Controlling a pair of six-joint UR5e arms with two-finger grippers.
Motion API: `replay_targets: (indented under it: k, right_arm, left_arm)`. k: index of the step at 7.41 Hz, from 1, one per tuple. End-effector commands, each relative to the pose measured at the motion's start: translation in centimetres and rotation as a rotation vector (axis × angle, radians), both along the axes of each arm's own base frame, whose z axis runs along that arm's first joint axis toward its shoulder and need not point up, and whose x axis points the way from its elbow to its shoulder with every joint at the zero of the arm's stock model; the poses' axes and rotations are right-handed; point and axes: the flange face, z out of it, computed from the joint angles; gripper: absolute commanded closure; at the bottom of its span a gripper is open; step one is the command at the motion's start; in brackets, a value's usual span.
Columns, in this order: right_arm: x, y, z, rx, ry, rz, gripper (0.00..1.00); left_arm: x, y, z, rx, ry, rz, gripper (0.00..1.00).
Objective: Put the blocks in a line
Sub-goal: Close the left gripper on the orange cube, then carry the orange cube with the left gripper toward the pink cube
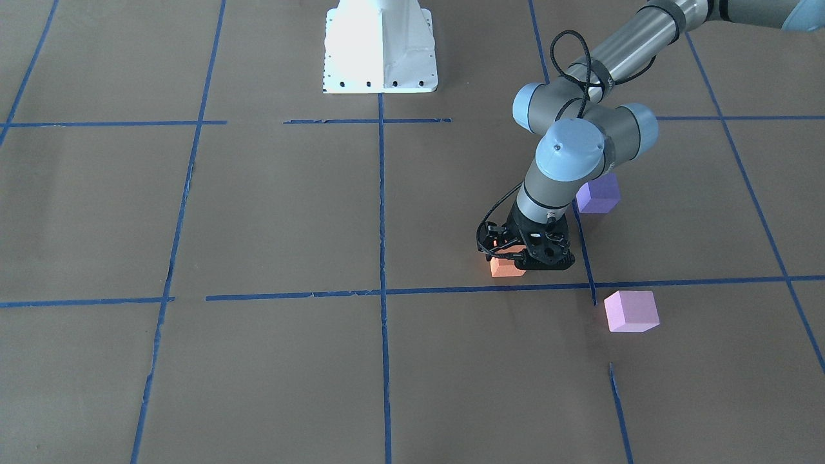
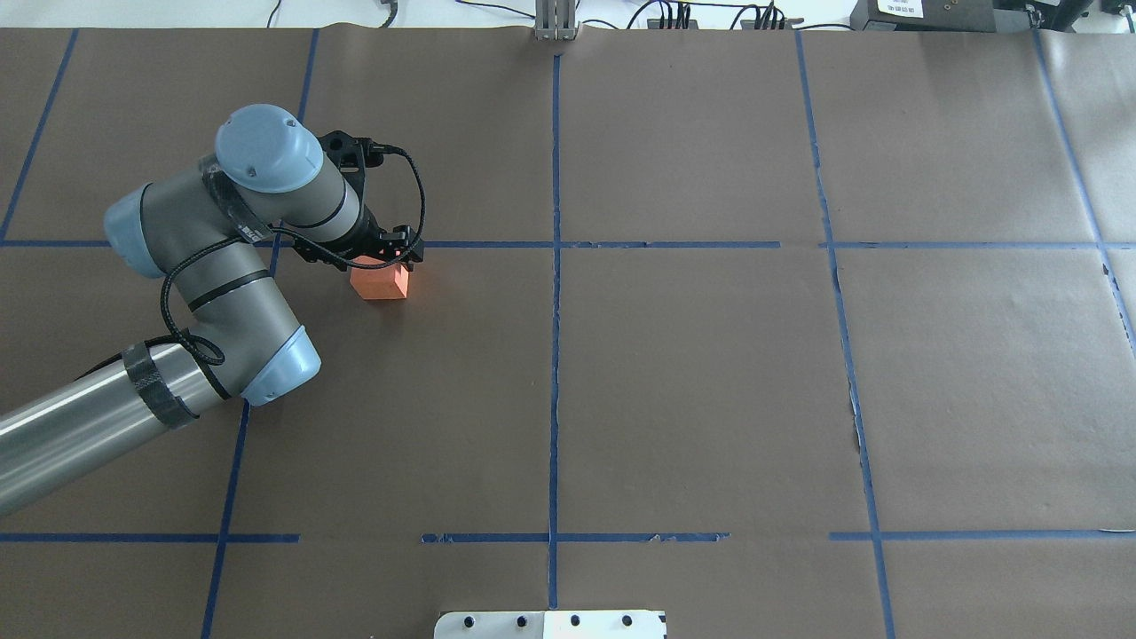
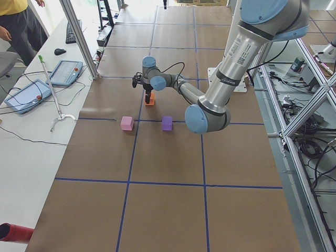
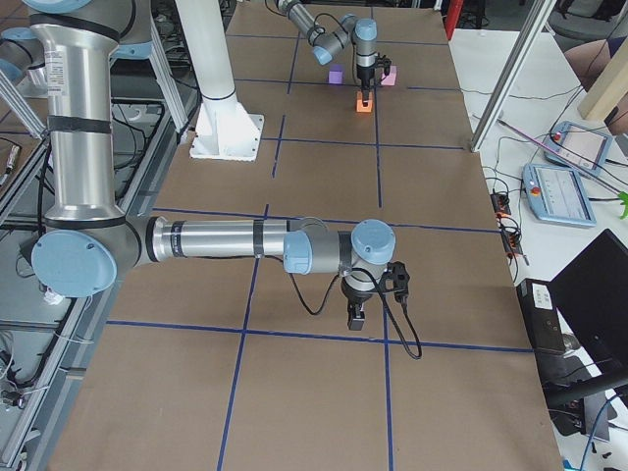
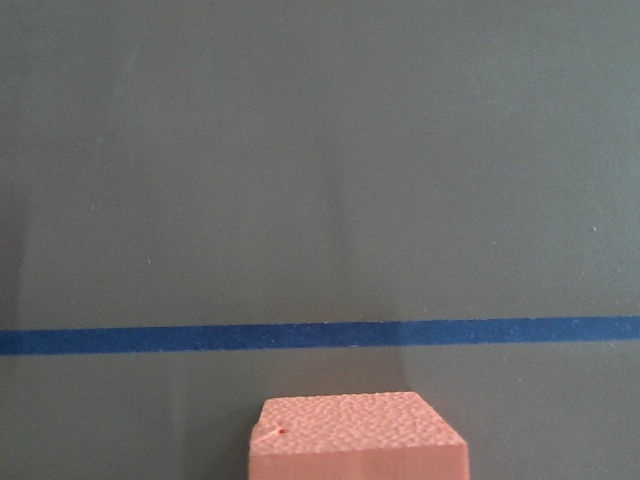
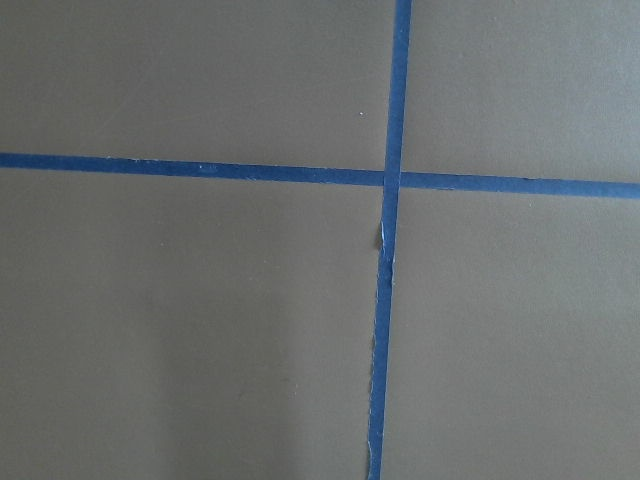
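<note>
The orange block (image 1: 506,269) sits at table level just behind a blue tape line; it also shows in the overhead view (image 2: 380,284) and at the bottom of the left wrist view (image 5: 358,438). My left gripper (image 1: 515,256) points straight down around it and is only starting to close. The violet-purple block (image 1: 598,193) stands partly behind the left arm's wrist. The light pink block (image 1: 631,311) stands in front of the tape line, apart from the gripper. Both are hidden in the overhead view. My right gripper (image 4: 356,316) shows in the exterior right view and at the top edge of the left view, pointing down; I cannot tell its state.
Blue tape lines (image 1: 383,290) divide the brown table into squares. The white robot base plate (image 1: 380,48) is at the table's robot side. The right wrist view shows a tape crossing (image 6: 390,180). Tablets (image 3: 65,72) and an operator (image 3: 16,26) are beyond the far edge.
</note>
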Motion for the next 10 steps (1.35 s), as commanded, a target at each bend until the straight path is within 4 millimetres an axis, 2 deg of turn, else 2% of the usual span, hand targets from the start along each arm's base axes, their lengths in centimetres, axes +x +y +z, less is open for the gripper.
replay_targets:
  k: [1, 2, 4, 5, 6, 7, 8, 9, 10]
  right_arm:
    - [0.0, 0.0, 0.0, 0.0, 0.0, 0.0, 0.0]
    - [0.0, 0.0, 0.0, 0.0, 0.0, 0.0, 0.0]
    - [0.0, 0.0, 0.0, 0.0, 0.0, 0.0, 0.0]
    - [0.0, 0.0, 0.0, 0.0, 0.0, 0.0, 0.0]
    - [0.0, 0.0, 0.0, 0.0, 0.0, 0.0, 0.0]
    - [0.0, 0.0, 0.0, 0.0, 0.0, 0.0, 0.0]
    - [0.0, 0.0, 0.0, 0.0, 0.0, 0.0, 0.0]
    - [0.0, 0.0, 0.0, 0.0, 0.0, 0.0, 0.0]
    - [0.0, 0.0, 0.0, 0.0, 0.0, 0.0, 0.0]
  left_arm:
    - [0.4, 0.1, 0.3, 0.003, 0.003, 0.005, 0.14]
    - [0.4, 0.1, 0.4, 0.002, 0.002, 0.005, 0.27]
    - [0.3, 0.0, 0.4, -0.005, 0.004, -0.004, 0.62]
    - [0.2, 0.1, -0.1, -0.02, 0.016, -0.023, 0.72]
    - [-1.7, -0.3, -2.4, -0.013, 0.05, -0.041, 0.84]
    - [-4.7, -0.9, -4.8, -0.022, 0.07, -0.056, 0.88]
    - [-7.7, -1.2, -6.1, -0.011, 0.076, -0.079, 0.87]
    - [-10.7, -0.5, -4.8, 0.013, 0.074, -0.083, 0.87]
    - [-13.4, 0.0, -1.7, 0.013, 0.067, -0.041, 0.86]
